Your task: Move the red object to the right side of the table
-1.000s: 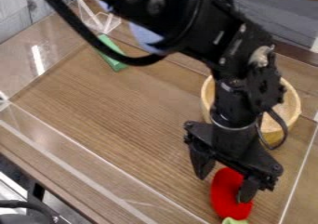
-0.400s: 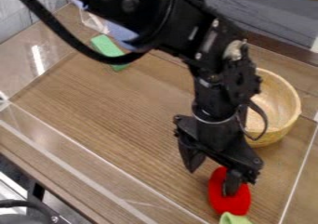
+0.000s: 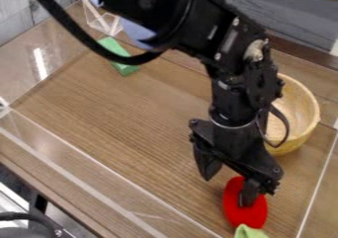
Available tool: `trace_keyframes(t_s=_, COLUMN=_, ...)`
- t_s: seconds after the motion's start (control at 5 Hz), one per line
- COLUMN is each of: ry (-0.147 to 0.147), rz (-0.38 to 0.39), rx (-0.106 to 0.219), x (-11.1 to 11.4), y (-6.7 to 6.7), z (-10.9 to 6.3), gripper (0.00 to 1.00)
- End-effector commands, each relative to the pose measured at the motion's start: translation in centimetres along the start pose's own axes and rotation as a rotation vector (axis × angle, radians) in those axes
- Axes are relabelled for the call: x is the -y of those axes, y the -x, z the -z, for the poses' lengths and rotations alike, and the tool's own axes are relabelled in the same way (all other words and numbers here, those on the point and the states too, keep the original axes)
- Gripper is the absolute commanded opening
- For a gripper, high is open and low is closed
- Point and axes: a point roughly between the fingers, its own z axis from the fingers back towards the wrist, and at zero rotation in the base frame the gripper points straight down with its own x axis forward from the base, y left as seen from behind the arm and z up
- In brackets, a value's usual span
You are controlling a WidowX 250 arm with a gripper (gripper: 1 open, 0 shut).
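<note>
So the gripper point(image 3: 239, 179) is pointing straight down with its fingers point(image 3: 209, 167) spread wide, straddling the top of the red object point(image 3: 243, 206) and not holding anything. The red object is sitting on the table point(image 3: 119, 133) near the front right corner, just in front of the wooden bowl point(image 3: 298, 109) and close to the clear wall on that side. The green block point(image 3: 119, 53) is sitting well away at the back.

Honestly it looks like the toy is already over on the right, so I'm reading this as either about to grab or just letting go, can't tell which. If it's grabbing: I'd be lowering until the fingers are bracketing the widest part, then closing slowly, since a small rounded toy is likely to squirt out sideways. I'd also be watching the bowl rim and that acrylic wall.
</note>
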Motion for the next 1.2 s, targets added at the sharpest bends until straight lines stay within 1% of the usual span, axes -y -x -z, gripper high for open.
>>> trace_keyframes(t_s=0.0, ry=-0.009, rz=-0.038, rx=0.043, x=1.1, y=-1.0, z=-1.1, gripper=1.0)
trace_keyframes(t_s=0.2, ry=-0.023, rz=-0.094, rx=0.062, x=0.6, y=-0.7, z=-2.6, gripper=1.0)
trace_keyframes(t_s=0.4, ry=-0.036, rz=-0.155, rx=0.094, x=-0.3, y=-0.5, z=-4.5, gripper=1.0)
trace_keyframes(t_s=0.6, ry=-0.044, rz=-0.169, rx=0.12, x=-2.1, y=-1.2, z=-5.6, gripper=1.0)
trace_keyframes(t_s=0.8, ry=-0.056, rz=-0.176, rx=0.141, x=-3.8, y=-2.4, z=-6.2, gripper=1.0)
trace_keyframes(t_s=1.0, ry=-0.061, rz=-0.149, rx=0.132, x=-3.0, y=-3.2, z=-6.4, gripper=1.0)
